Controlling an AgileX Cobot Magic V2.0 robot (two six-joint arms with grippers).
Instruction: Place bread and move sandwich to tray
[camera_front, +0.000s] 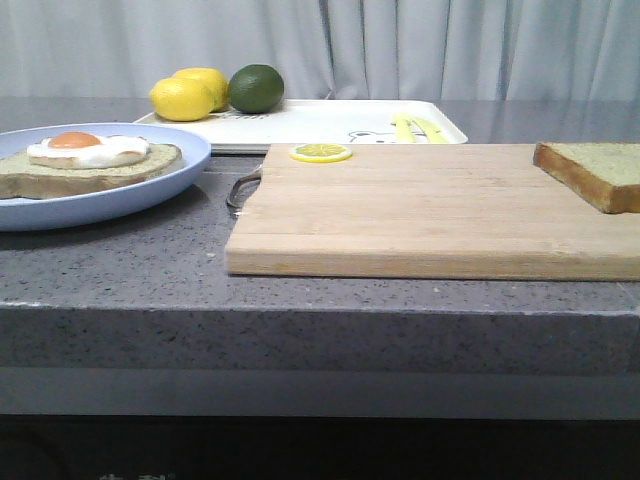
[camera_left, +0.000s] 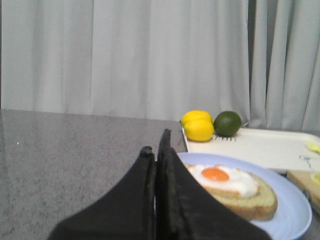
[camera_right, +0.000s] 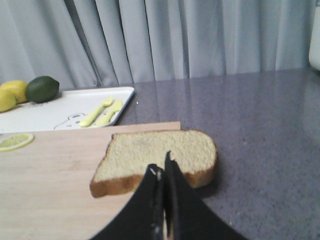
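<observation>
Going from the cutting board (camera_front: 420, 205): the sandwich (camera_front: 90, 160) sits off its left end by the clenched, empty left claw (camera_left: 159, 150). The bread (camera_right: 157, 160) lies on its right end, straight ahead of the right claw (camera_right: 162, 170), likewise clenched; that arm's nearer.

There were two lemons (camera_front: 190, 95) and one lime (camera_front: 256, 88) on the one tray (camera_front: 320, 122), along with two small yellow utensils (camera_front: 415, 128). Just beside the tray lay one cutting board (camera_front: 420, 215), one lemon slice (camera_front: 320, 153), one bread (camera_front: 592, 172), one plate (camera_front: 150, 185) and one sandwich (camera_front: 90, 162).
</observation>
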